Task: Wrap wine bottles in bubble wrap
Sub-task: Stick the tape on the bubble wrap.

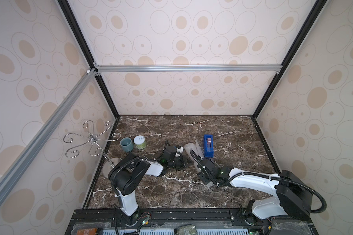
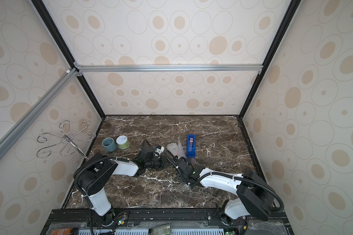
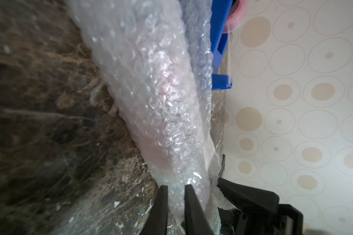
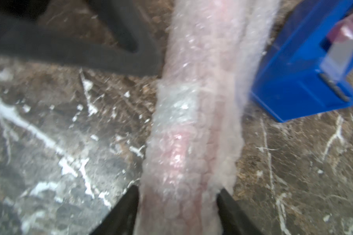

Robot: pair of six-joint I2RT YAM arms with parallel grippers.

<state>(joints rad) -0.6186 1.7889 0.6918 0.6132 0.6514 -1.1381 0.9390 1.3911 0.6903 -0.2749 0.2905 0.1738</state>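
Dark marble surface, dotted wall panels around. Bubble wrap rolled round wine bottle, pink showing through; roll lying mid-surface, running roughly 12 to 6 o'clock. Blue tape dispenser just beside at 3 o'clock. Left fingers nearly together, wrap edge between; pinched or not, cannot tell. Right fingers apart, straddling roll.
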